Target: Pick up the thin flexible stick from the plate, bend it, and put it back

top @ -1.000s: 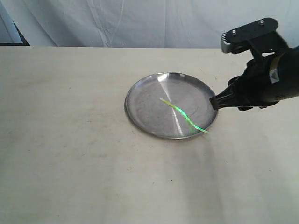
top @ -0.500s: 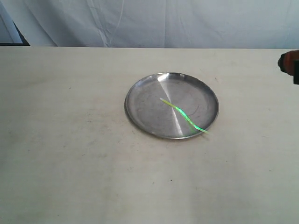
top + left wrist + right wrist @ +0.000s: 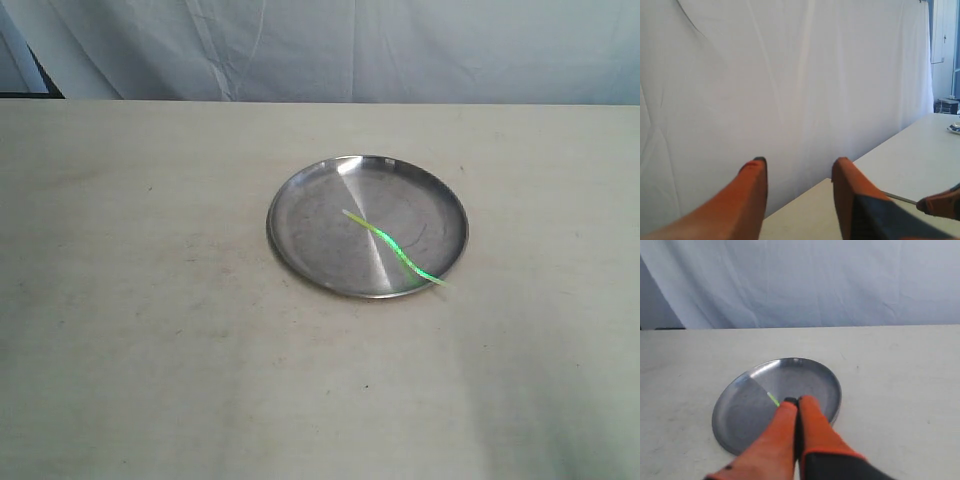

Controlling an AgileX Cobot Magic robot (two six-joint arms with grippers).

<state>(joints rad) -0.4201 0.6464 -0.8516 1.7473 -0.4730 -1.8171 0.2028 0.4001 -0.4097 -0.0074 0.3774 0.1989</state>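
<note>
The silvery round plate (image 3: 310,225) rests on the table right of the middle. The thin yellow-green stick (image 3: 395,250) lies wavy across it, one end over the near right rim. Neither arm shows in the exterior view. In the right wrist view my right gripper (image 3: 798,401) is shut with nothing between its orange fingers, held back from and above the plate (image 3: 740,407); a short piece of the stick (image 3: 772,399) shows beyond the tips. My left gripper (image 3: 797,161) stands open and empty, facing the white curtain.
The pale table (image 3: 150,330) spreads around the plate. A white curtain (image 3: 350,50) hangs behind its far edge. A small dish (image 3: 955,128) sits far off on the table in the left wrist view.
My right arm has pulled back from the plate's right rim and left the exterior view to the right. The stick and plate have not moved.
</note>
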